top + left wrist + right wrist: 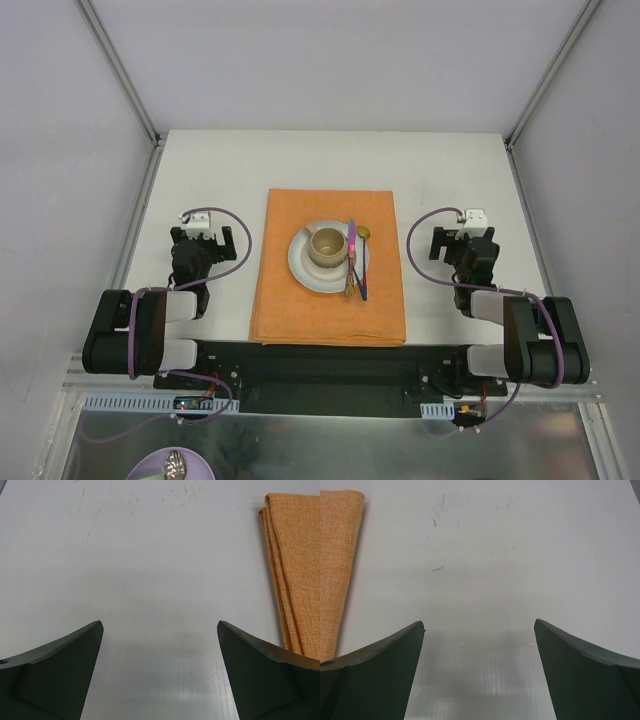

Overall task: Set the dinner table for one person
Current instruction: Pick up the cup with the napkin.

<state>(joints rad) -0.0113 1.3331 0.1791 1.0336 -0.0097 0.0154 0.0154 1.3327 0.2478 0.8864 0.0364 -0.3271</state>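
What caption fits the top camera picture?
Open left gripper and right gripper flank an orange placemat bearing a plate, cup and cutlery.

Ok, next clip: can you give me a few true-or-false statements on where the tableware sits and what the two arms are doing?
1. The cup stands on the plate. True.
2. The plate lies on the bare table, off the orange placemat. False: it lies on the placemat.
3. The left gripper holds a spoon. False: its jaws are open and empty over the table, beside the placemat.
4. The utensils lie over the plate's right side. True.
5. The right gripper is open, with nothing between its jaws. True.
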